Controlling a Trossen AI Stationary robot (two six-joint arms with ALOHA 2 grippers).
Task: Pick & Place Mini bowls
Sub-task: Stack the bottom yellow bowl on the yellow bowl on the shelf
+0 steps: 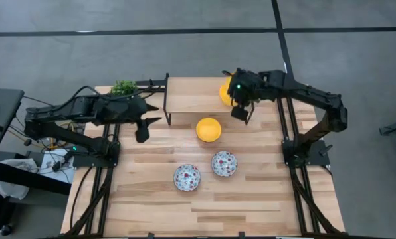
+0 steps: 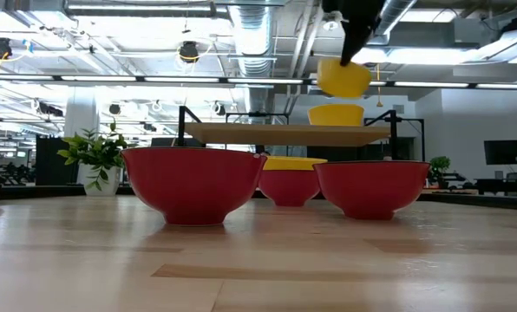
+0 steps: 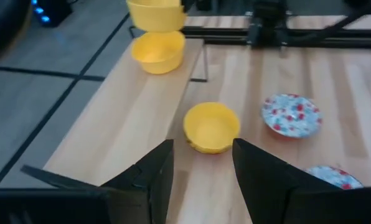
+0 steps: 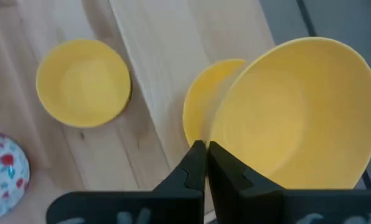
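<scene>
My right gripper (image 4: 206, 149) is shut on a plain yellow mini bowl (image 4: 297, 118) above the far right end of the raised wooden shelf (image 1: 191, 96). A second yellow bowl (image 4: 201, 102) rests on the shelf just beneath it. A third yellow bowl (image 1: 208, 129) sits in a red-sided bowl on the table in front of the shelf. Two floral bowls (image 1: 187, 177) (image 1: 224, 163) stand nearer the near edge. My left gripper (image 3: 201, 168) hovers open at the shelf's left end, pointing toward the third yellow bowl (image 3: 210, 127). My right gripper pinches the held yellow bowl by its rim (image 4: 218, 140), one finger inside and one outside. The fingers come from above, pointing down. The bowl (image 2: 343, 78) hangs tilted below them, lifted clear above the bowl (image 2: 336, 113) on the shelf.
A small green potted plant (image 1: 123, 87) stands at the table's far left corner, behind my left arm. The shelf stands on thin black legs (image 1: 167, 106). Bare wood lies along the near edge and left of the floral bowls.
</scene>
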